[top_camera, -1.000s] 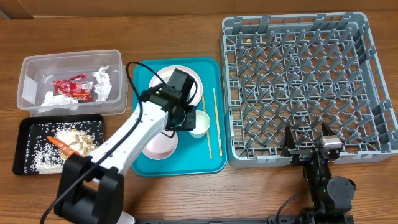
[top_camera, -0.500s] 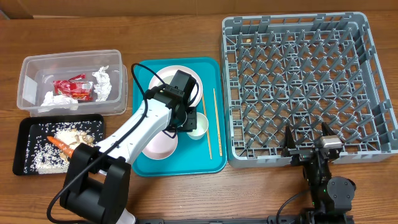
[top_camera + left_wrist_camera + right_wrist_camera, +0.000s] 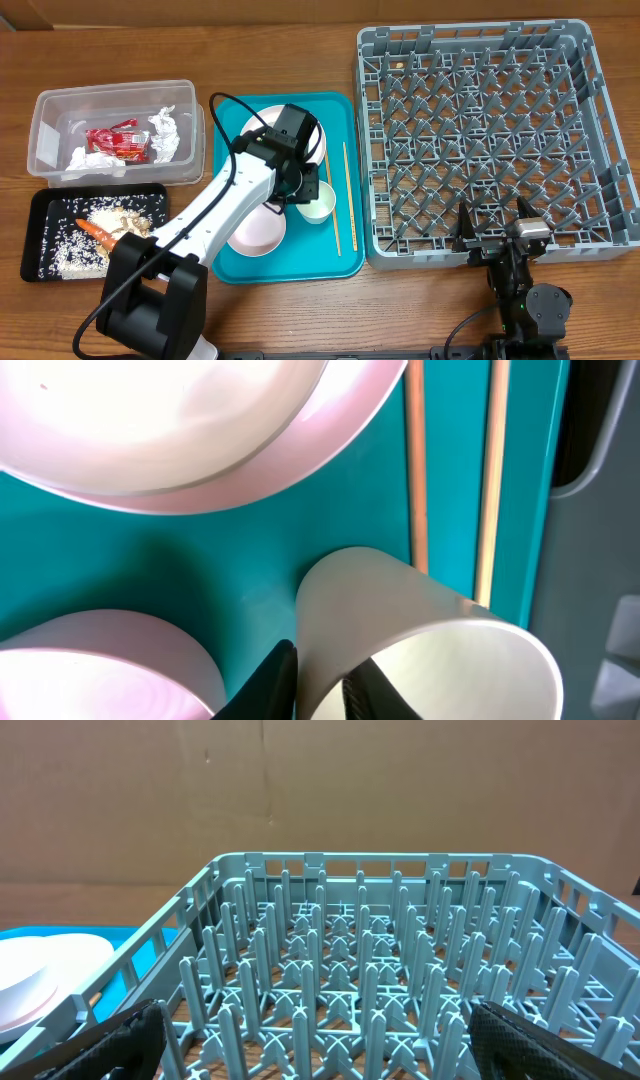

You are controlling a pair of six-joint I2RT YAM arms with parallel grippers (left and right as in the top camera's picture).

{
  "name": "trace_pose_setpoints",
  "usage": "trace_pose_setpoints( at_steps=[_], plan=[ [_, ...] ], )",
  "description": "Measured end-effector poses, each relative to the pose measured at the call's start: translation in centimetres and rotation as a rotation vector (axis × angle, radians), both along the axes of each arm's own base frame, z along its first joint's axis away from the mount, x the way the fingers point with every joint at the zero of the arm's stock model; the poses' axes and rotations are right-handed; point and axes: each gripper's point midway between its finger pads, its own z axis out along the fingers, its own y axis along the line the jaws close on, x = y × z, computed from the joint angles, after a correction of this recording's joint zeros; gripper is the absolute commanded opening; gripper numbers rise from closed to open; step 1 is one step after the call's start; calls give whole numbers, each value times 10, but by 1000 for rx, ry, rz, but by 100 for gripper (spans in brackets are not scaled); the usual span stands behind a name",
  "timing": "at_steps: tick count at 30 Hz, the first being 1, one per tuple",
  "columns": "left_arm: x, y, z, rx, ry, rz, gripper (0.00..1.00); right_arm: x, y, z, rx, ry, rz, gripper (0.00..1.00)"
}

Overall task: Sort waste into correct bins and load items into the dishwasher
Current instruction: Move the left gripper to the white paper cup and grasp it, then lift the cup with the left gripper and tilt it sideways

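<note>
Change, left arm: we see the left gripper [image 3: 320, 682] drawn tighter than a second ago. The arm itself has shifted only slightly above the teal tray [image 3: 300, 265].
Change, cup: the small white cup [image 3: 320, 204] stays where it was, a little right of the tray's centre.
Change, right arm: we find none; the right gripper [image 3: 493, 225] has not moved.
Left jaws: they are pinched on the cup's wall, one finger outside and one inside the rim.
Right jaws: they are spread wide and hold nothing, well to the right of the tray's near right corner.
Tray's far end: the plate [image 3: 255, 128] fills it, partly under the arm.
Tray's near left: a bowl [image 3: 258, 232] sits close to the cup, and we cannot tell whether they touch.
Tray's right side: the chopsticks [image 3: 346, 170] lie lengthwise just right of the cup, leaving a thin teal strip before the tray's lip.
Right of the tray: the dish rack [image 3: 368, 150] has its wall just beside the tray's edge.
Left of the tray: the clear tub [image 3: 45, 140] holds the wrapper [image 3: 118, 142] and tissues [image 3: 165, 135]. Nearer us, the black tray [image 3: 35, 235] holds the carrot [image 3: 95, 230] and scraps.
Open room: we see bare teal along the tray's near edge and bare table [image 3: 280, 50] beyond its far edge.
</note>
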Motion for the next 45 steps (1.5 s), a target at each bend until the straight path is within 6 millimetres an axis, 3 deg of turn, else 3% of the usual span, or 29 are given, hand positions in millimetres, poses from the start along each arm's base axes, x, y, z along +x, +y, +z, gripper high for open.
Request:
trace_pose_setpoints(
  at_steps=[6,16,21,25,29,36,40,45],
  plan=[
    [-3,1,0,8,13,-6,4,0,0,0,0,0,0,100],
    [-9,4,-1,19,35,-12,4,0,0,0,0,0,0,100],
    [-11,6,8,-9,66,-36,4,0,0,0,0,0,0,100],
    [2,11,27,-117,47,-51,4,0,0,0,0,0,0,100],
    [17,17,59,-310,-4,-66,4,0,0,0,0,0,0,100],
    [35,51,105,-646,-94,-56,4,-1,6,1,22,-1,34,100],
    [35,64,133,-839,-160,-83,4,-4,23,10,103,-24,136,100],
    [30,58,154,-969,-206,-149,4,-15,56,12,186,-1,336,100]
  ],
)
